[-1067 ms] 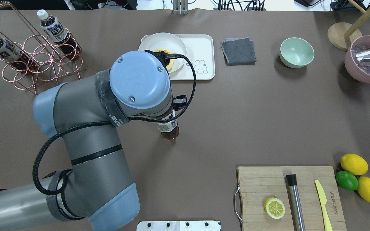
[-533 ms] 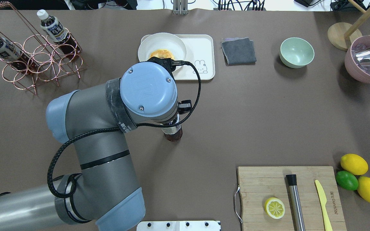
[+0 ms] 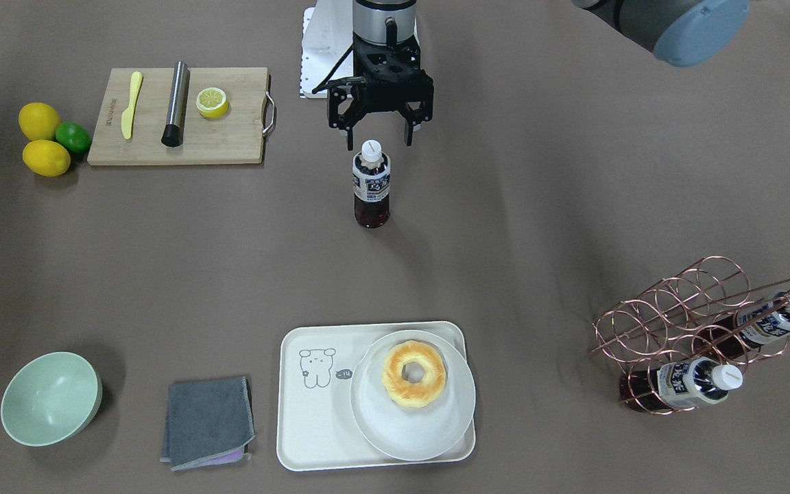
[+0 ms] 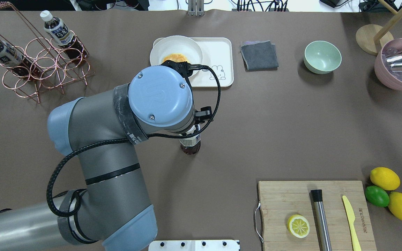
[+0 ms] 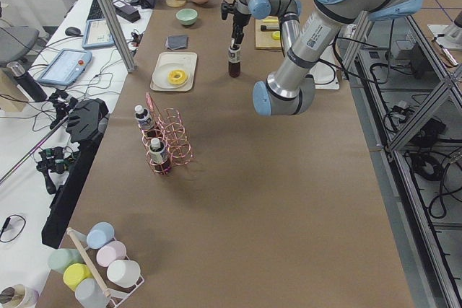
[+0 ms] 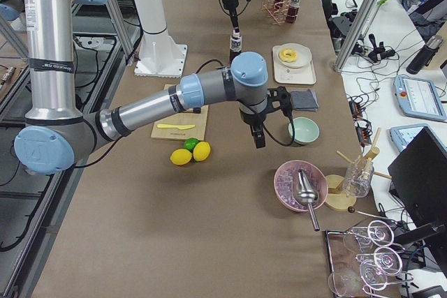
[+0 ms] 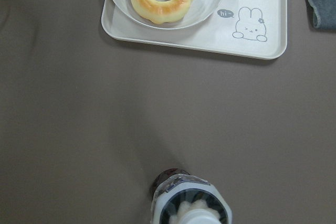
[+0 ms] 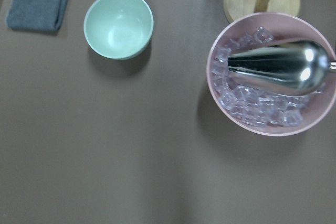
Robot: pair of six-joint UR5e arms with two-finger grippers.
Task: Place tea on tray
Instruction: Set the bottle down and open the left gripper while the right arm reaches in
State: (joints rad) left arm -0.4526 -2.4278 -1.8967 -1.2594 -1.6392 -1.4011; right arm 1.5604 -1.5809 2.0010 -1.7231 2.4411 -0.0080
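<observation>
The tea bottle (image 3: 371, 189) stands upright on the brown table, about midway between the robot and the tray; it also shows in the overhead view (image 4: 190, 145) and the left wrist view (image 7: 191, 205). My left gripper (image 3: 379, 143) hangs just over its white cap, jaws spread wide and not touching it. The cream tray (image 3: 313, 418) with the line-drawn animal lies at the far side (image 4: 218, 52) (image 7: 262, 27); a white plate (image 3: 429, 429) with a doughnut (image 3: 413, 374) takes up one half. My right gripper (image 6: 258, 137) shows only in the right side view; I cannot tell whether its jaws are open or closed.
Two more alike bottles (image 4: 0, 52) (image 4: 59, 33) sit in a copper wire rack (image 4: 47, 73). A grey cloth (image 4: 259, 55), a green bowl (image 4: 322, 56) and a pink ice bowl (image 4: 400, 68) line the far edge. A cutting board (image 4: 312, 212) and lemons (image 4: 384, 177) lie near right.
The left arm has carried the bottle a little to the right. The bottle was tilted under the wrist and now stands upright.
</observation>
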